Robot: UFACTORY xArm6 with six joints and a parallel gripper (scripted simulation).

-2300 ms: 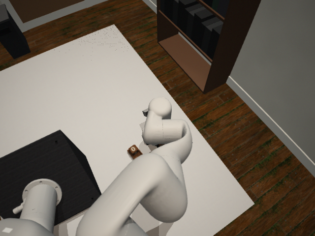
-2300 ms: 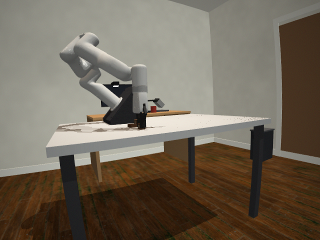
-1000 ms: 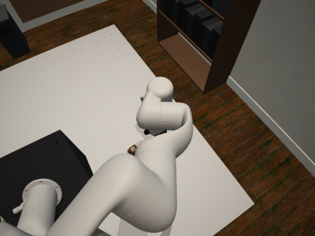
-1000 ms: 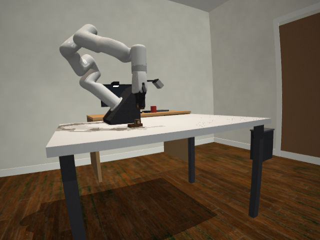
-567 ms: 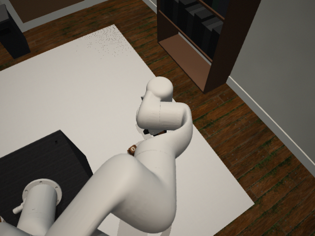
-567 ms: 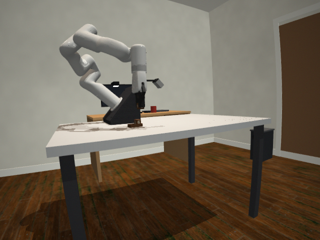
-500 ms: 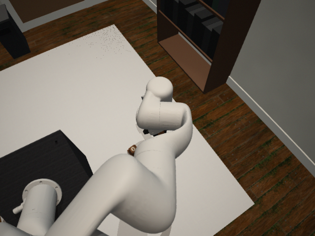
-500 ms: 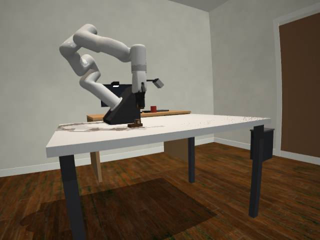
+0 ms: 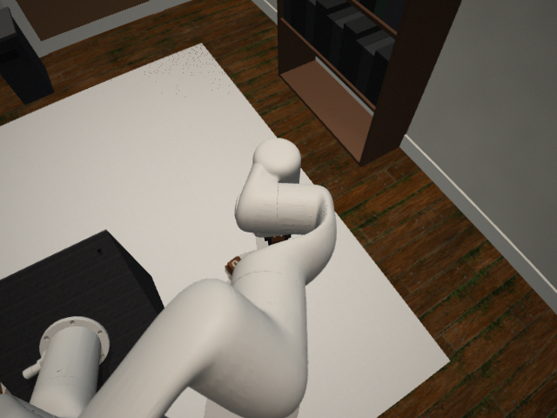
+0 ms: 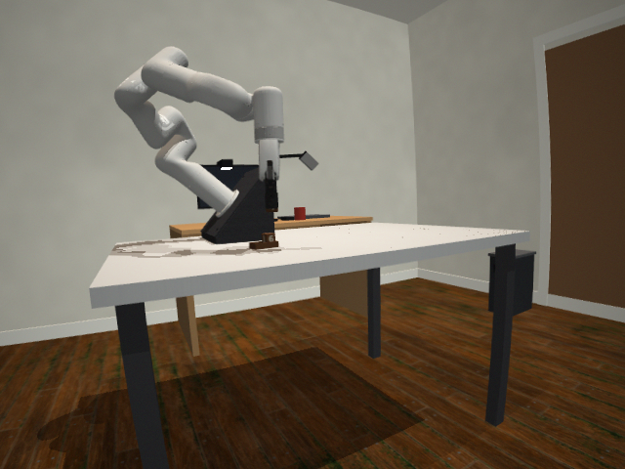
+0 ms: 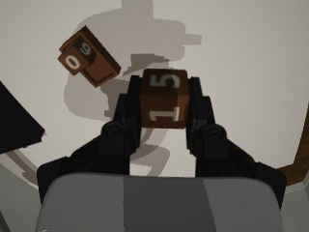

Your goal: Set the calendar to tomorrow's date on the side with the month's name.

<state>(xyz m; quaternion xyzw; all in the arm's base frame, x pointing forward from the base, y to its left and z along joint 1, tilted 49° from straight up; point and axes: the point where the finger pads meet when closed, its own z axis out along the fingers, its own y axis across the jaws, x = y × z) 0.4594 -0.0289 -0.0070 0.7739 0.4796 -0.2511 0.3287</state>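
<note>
In the wrist view my gripper is shut on a brown calendar cube with white digits; the faces toward the camera read 1 and 5. I hold it well above the white table. The brown tray with the other cube lies on the table below and to the left, showing a 0 and a 6 or 9. In the exterior view the tray and that cube sit on the table under my gripper. In the top view the arm hides most of it; only a bit of the tray and of the held cube show.
The black robot base block stands just behind the tray. The table's right edge is close to the arm. A bookshelf stands off the table. A desk with a monitor and a red cup is behind.
</note>
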